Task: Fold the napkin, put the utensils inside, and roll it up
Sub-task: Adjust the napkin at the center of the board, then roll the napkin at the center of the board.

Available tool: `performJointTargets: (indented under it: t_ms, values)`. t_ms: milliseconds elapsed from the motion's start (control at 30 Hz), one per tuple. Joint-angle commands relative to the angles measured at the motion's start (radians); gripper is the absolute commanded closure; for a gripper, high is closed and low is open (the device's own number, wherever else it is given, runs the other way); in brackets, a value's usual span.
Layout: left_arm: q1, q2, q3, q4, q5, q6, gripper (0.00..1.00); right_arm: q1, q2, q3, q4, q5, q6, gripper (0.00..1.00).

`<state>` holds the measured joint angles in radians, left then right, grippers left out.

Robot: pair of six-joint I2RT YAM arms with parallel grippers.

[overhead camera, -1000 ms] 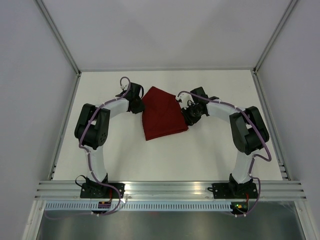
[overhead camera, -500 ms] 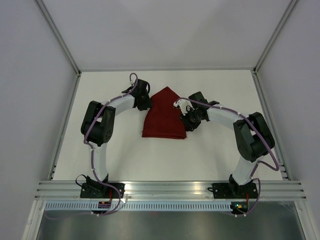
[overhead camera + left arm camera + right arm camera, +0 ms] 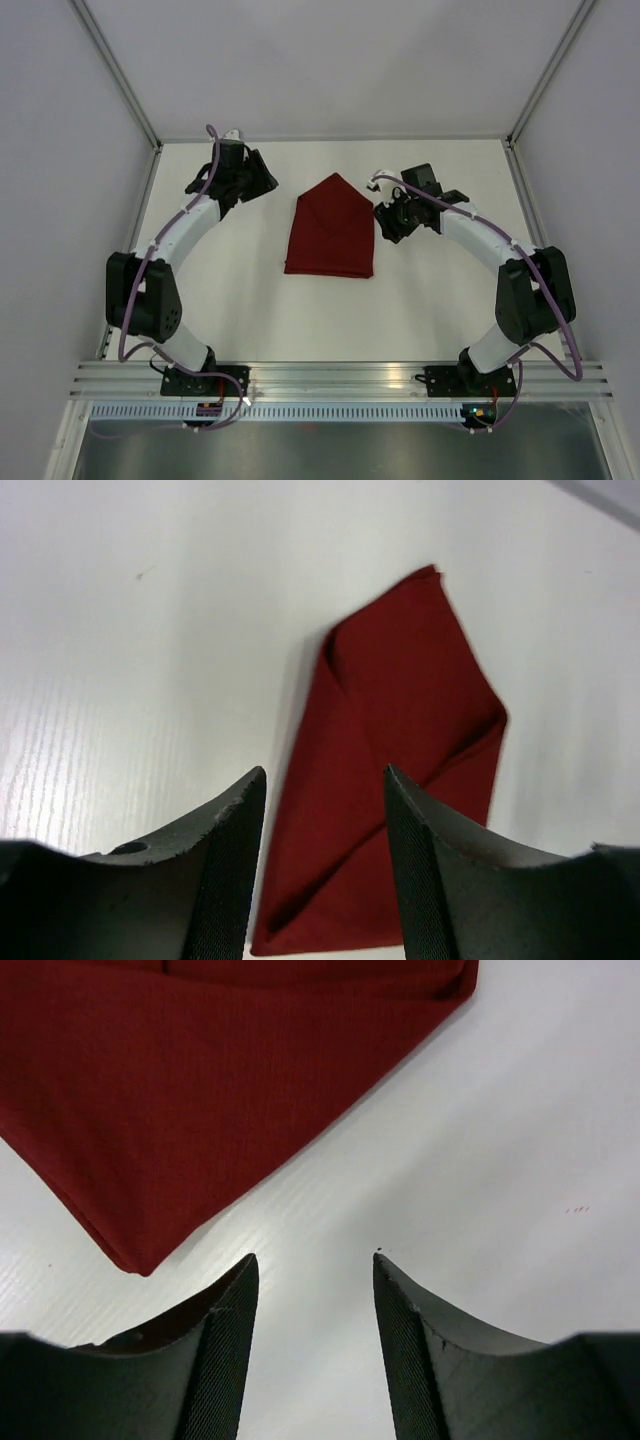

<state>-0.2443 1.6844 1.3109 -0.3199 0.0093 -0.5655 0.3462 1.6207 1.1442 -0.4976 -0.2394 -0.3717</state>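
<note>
Desk (image 3: 450, 310), white and walled on three sides, carrying the napkin (image 3: 331, 228), a dark red cloth lying flat at mid-desk, folded into a five-sided shape with its point toward the far wall and its straight edge nearest the arm bases. In the left wrist view the napkin (image 3: 400, 750) shows overlapping diagonal flaps; in the right wrist view only one corner of the napkin (image 3: 200, 1080) appears. The left arm (image 3: 185, 225) reaches to the far left corner, its left jaws parted and empty, well apart from the cloth, which lies ahead of them. The right arm (image 3: 480, 240) holds its right jaws just beside the cloth's right shoulder, likewise parted and empty, with bare desk between the fingers. Neither pair touches the napkin. The folding step appears complete or nearly so; placing the utensils would come next. No fork shows in any view, so that move first calls for finding one.
</note>
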Motion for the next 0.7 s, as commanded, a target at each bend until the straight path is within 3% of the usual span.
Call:
performJointTargets:
  t_ms: [0,233,467,667]
  values:
    - [-0.018,-0.138,-0.073,0.042,0.08,0.032,0.44,0.042,-0.048,0.078,-0.038,0.031,-0.022,0.44]
    - [-0.02,-0.382,-0.185,0.1,0.132,0.018,0.37,0.279,-0.108,-0.035,0.08,0.123,-0.136,0.34]
    - [-0.02,-0.618,-0.288,0.113,0.156,0.032,0.34,0.339,-0.033,-0.049,0.169,0.094,-0.174,0.31]
    - [-0.02,-0.677,-0.345,0.105,0.136,0.042,0.33,0.415,0.018,-0.123,0.272,0.149,-0.171,0.31]
